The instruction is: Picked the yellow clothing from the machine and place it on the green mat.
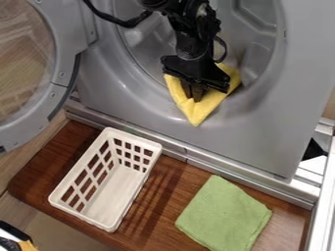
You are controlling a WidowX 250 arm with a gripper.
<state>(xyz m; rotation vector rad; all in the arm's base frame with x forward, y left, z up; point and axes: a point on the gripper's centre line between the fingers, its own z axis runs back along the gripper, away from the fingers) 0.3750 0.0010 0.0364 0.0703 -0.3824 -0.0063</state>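
Yellow cloth (208,105) at upper centre, by the lower lip of the machine (262,132) opening, corner pointing down; pincer (194,93) on it, clenched. Shallow pinch could drop it; trailing corner could snag on lip or fold under on green mat (224,215), lower right. Wide swing left risks white basket (118,188), lower left.

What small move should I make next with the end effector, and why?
Probably a gentle pull out towards the green mat, keeping the gripper shut: the end effector is down at the yellow cloth, which lies at the opening of the machine, not yet on the green mat.
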